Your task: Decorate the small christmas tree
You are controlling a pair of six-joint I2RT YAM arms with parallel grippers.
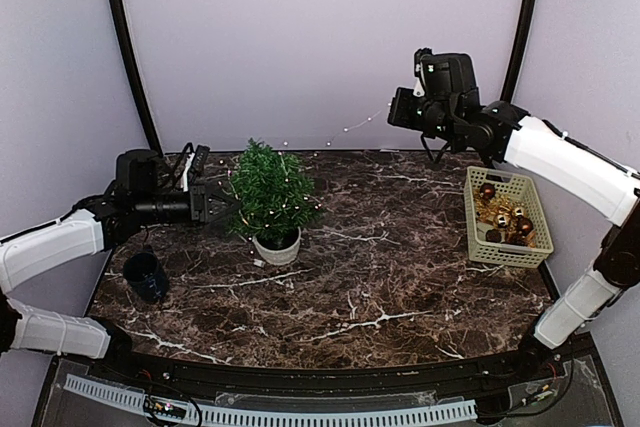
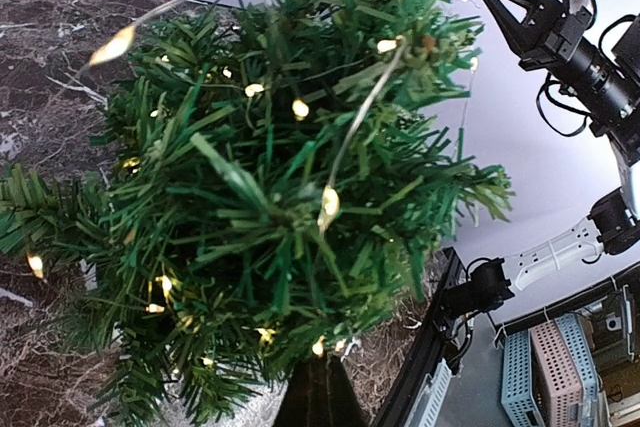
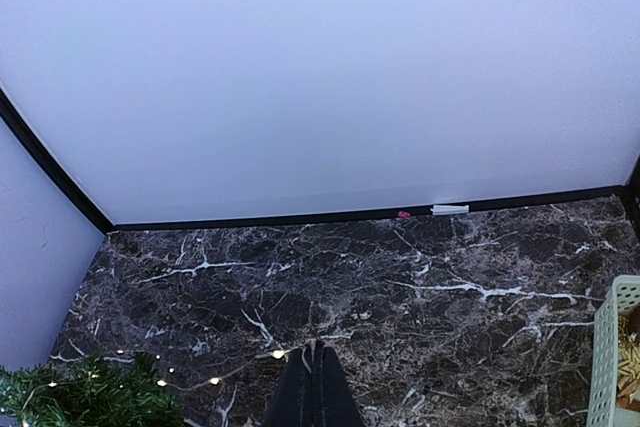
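Fingers: the left fingers [image 2: 315,402] are pressed together, tips in the foliage on the left side of the tree. I cannot tell whether a twig or wire is caught between them. The right fingers [image 3: 305,397] are also pressed together, raised high over the back right of the counter [image 1: 380,277], and they seem to pinch the free end of the light string [image 1: 345,130].
Tree, place: the small christmas tree [image 1: 270,192] stands upright in its white pot [image 1: 277,245] on the left half of the counter, just beside the left fingers and well apart from the basket [image 1: 508,259].
Tree, weight: probably light and top-heavy, so a sideways pull on the wire could tip it or make it slide on the smooth stone.
Tree, branches: soft and springy needles. They bend under a push and give no firm hold, but they catch a thin wire well.
Where to hold: the pot rim or the low trunk to steady it, not the outer twigs.
Light string: thin, limp and easy to tangle. It already lies in loops over the crown and runs taut-looking up to the right fingers, so it is better held between two lamps, not on a lamp.
Baubles: the baubles [image 1: 505,217] in the basket look shiny, round and slippery, perhaps fragile.
Other: a dark cup [image 1: 146,275] stands near the left edge.
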